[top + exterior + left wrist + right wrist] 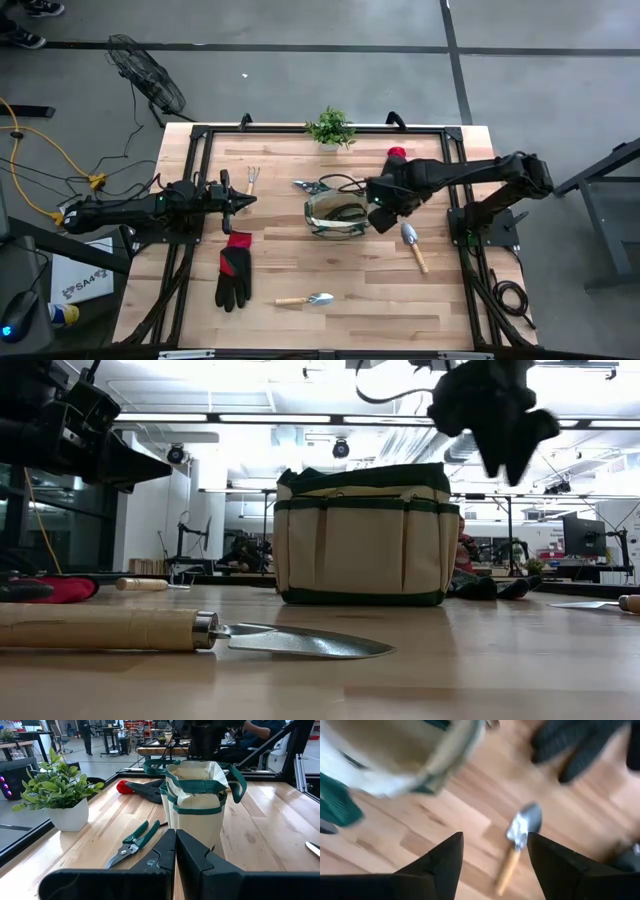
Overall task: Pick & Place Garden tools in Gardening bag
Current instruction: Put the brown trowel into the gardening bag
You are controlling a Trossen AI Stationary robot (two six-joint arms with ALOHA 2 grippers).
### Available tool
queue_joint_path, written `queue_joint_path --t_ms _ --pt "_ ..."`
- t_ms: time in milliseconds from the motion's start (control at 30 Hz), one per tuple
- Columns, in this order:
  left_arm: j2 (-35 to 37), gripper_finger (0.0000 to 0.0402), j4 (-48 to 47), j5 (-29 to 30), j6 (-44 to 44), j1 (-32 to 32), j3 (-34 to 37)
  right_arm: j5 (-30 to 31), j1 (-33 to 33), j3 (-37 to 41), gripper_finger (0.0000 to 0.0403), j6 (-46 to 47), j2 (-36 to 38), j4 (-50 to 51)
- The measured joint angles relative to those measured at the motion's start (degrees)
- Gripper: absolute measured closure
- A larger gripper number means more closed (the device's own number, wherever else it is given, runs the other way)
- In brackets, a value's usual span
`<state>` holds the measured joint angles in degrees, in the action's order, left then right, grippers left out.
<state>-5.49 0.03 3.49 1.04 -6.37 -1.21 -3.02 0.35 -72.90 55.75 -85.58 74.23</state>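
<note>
The gardening bag (335, 212) stands upright on its base at mid-table, mouth open. My right gripper (495, 837) hangs open above the table just right of the bag, pointing down, with nothing between its fingers. Below it a wooden-handled trowel (517, 845) lies flat. A black glove (580, 745) with a red cuff (397, 154) lies farther back. My left gripper (175, 851) is shut and empty, level above the table's left. Near it lie a second glove (234, 272), a small rake (253, 178), green-handled shears (132, 844) and another trowel (307, 299).
A small potted plant (331, 127) stands at the far edge, behind the bag. A black frame (200, 135) runs along the table's edges. Bare wood shows in front of the bag, between the two trowels.
</note>
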Motion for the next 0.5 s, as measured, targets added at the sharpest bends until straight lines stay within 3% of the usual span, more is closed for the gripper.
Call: queue_joint_path --t_ms 267,500 --pt "0.02 0.0391 0.00 0.01 0.00 0.01 0.00 -0.90 4.98 0.00 0.0191 7.44 -0.02 7.62" --pt "0.00 0.0391 0.00 0.02 -0.02 0.00 0.02 -2.21 9.55 3.28 0.0192 12.25 -0.02 7.79"
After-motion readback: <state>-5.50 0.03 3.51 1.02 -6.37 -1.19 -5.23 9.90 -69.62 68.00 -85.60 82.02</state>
